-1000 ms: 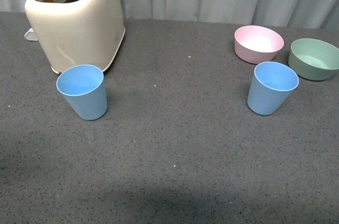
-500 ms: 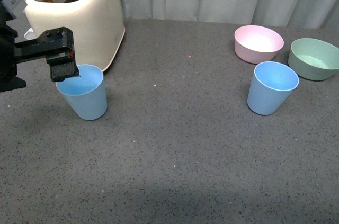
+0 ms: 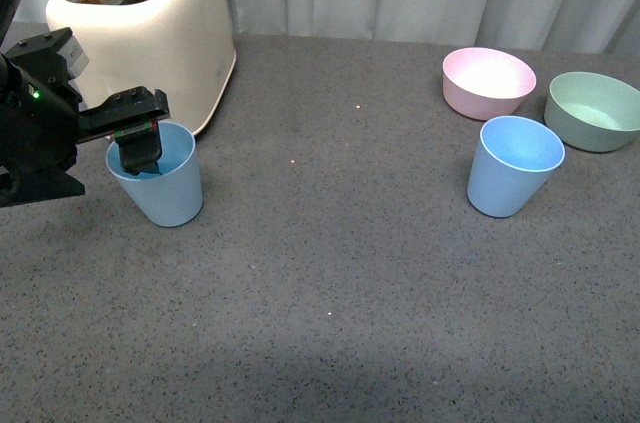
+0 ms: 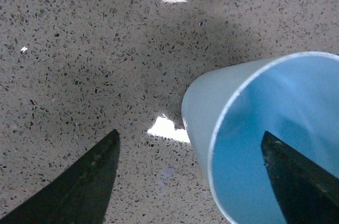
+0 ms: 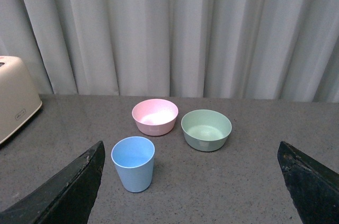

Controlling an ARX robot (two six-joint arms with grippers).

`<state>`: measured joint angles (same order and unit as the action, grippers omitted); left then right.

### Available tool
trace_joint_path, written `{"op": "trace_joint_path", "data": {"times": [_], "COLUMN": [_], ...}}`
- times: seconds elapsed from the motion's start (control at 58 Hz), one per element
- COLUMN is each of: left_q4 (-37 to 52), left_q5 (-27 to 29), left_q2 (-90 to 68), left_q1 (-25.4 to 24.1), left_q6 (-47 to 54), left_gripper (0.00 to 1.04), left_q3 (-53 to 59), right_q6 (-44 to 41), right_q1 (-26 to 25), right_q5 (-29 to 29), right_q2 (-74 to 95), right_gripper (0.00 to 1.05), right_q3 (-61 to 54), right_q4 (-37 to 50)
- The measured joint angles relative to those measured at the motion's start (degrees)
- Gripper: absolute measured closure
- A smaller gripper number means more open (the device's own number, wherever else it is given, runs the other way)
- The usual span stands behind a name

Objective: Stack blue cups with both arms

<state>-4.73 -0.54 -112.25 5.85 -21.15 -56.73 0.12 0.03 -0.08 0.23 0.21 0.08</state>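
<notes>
The left pincer had swung in and dropped, jaws apart, astride the left wall of the left blue cup, one finger inside: a clamp looked next. The toaster stood just behind; open worktop stretched toward the right blue cup beside the pink bowl. The right pincer waited, jaws wide.

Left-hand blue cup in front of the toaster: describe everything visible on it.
The light blue matte plastic tumbler is tapered, handleless, upright and empty, standing on the grey speckled tabletop just in front of the cream toaster, apart from it. The black left gripper is open and straddles its left rim: one finger inside, one outside. No contact with the wall is evident.
</notes>
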Motion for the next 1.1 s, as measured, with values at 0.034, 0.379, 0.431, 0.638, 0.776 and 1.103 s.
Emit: {"op": "trace_joint_path", "data": {"times": [0.034,0.379,0.431,0.638,0.776,1.103], "left_q4": [-0.3,-1.8,-2.1,-3.3,-5.2,-7.1], "left_q5": [0.1,0.4,0.5,1.4,1.2,2.4], "left_q2": [-0.5,-1.0,-1.0,-0.7,0.3,-4.1], "left_q1": [0.0,0.7,0.8,1.1,4.4,16.0], "left_q6": [-0.2,-1.6,-1.9,-4.9,-5.4,-9.1], "left_gripper": [0.33,0.83,0.91,1.01,1.01,1.01], "left_q3": [-0.4,-2.2,-2.3,-2.6,-4.8,-12.4], "right_q6": [0.0,0.0,0.0,0.0,0.0,0.0], "right_q1": [0.0,0.0,0.0,0.0,0.0,0.0], "right_q5": [0.0,0.0,0.0,0.0,0.0,0.0], "right_q2": [0.0,0.0,0.0,0.0,0.0,0.0], "right_gripper": [0.1,0.1,0.1,0.1,0.1,0.1], "right_q3": [0.0,0.0,0.0,0.0,0.0,0.0], "right_q4": [0.0,0.0,0.0,0.0,0.0,0.0]}}
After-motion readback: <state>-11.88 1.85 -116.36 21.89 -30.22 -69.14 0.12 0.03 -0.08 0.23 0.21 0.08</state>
